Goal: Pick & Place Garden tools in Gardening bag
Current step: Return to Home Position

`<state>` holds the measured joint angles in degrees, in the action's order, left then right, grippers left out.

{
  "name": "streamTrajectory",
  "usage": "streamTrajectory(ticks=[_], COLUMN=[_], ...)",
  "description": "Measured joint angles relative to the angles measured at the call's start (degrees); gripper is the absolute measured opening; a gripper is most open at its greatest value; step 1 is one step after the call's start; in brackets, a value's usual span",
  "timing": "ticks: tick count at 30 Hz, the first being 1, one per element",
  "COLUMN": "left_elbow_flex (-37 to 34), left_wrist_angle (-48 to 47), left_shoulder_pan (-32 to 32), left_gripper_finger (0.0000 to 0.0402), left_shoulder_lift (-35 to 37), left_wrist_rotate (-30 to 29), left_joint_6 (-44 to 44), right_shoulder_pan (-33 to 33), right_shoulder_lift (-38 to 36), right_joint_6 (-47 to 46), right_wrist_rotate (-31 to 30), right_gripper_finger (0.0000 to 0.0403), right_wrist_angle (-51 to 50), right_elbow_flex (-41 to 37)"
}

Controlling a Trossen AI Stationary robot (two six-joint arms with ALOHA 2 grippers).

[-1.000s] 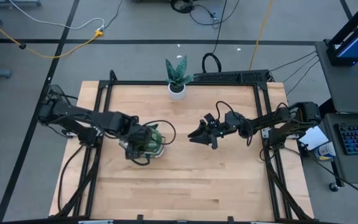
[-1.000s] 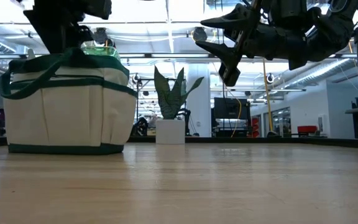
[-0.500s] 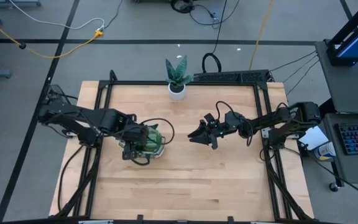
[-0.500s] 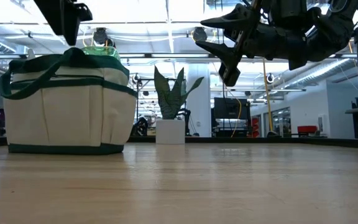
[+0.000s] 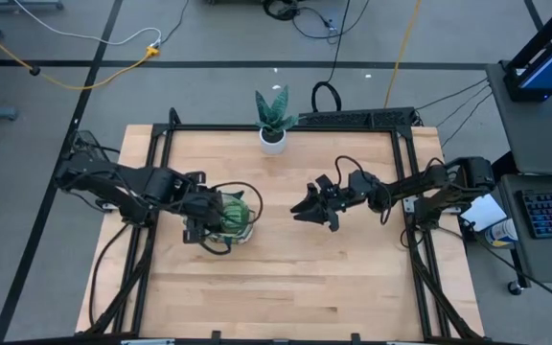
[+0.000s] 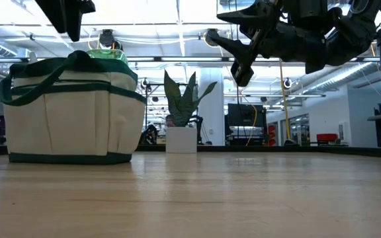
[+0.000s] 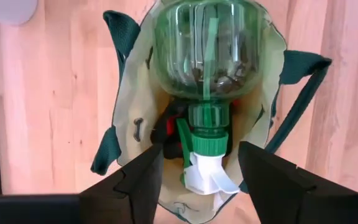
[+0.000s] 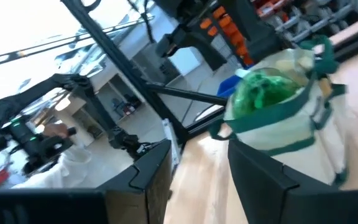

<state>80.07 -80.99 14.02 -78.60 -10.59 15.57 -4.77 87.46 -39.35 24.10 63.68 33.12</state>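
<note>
I am hovering my left gripper (image 7: 201, 150) above the bag (image 7: 140, 93), looking straight down into its mouth. My fingers (image 7: 143, 177) are spread wide and holding nothing. In the low view this gripper (image 6: 66, 14) is hanging in the air over the bag's (image 6: 71, 116) left part, clear of its handles.

The spray bottle (image 7: 207, 53) is lying in the bag, its round green body filling most of the opening and its white nozzle pointing toward my fingers. Something red and dark is showing beneath its neck, too hidden to tell what it is. From the low view the bottle's (image 6: 108, 54) top is poking above the rim.

The bag (image 5: 228, 217) is standing upright on the table (image 5: 286, 283), left of centre.

My right gripper (image 5: 305, 205) is hanging in the air right of centre, well apart from the bag, pointing toward it. Its fingers (image 8: 149, 169) are also parted and empty.

The plant (image 5: 273, 119) is standing at the table's far edge.
</note>
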Motion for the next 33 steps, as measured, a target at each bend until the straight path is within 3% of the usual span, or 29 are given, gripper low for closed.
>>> streamTrajectory(ticks=[8,14,19,33], left_elbow_flex=[0.0,0.0,0.0,0.0], left_wrist_angle=[-0.1,-0.2,-0.1,3.1], left_shoulder_pan=[0.0,0.1,0.1,0.2], left_gripper_finger=[0.0103,0.0009,0.0017,0.0005], left_shoulder_lift=[2.3,6.1,10.9,23.8], left_wrist_rotate=[-0.5,-5.0,-8.6,-15.9], left_joint_6=[-0.3,-0.2,2.3,1.2], right_shoulder_pan=[-1.3,-2.9,-4.4,-7.1], right_shoulder_lift=[0.0,0.0,0.0,-3.2], right_joint_6=[1.0,2.5,2.6,2.7], right_wrist_rotate=[1.7,1.7,5.1,11.3], right_gripper_finger=[0.0099,0.0041,0.0003,0.0001], right_wrist_angle=[2.6,2.5,3.4,10.0], right_elbow_flex=[0.0,0.0,0.0,0.0])
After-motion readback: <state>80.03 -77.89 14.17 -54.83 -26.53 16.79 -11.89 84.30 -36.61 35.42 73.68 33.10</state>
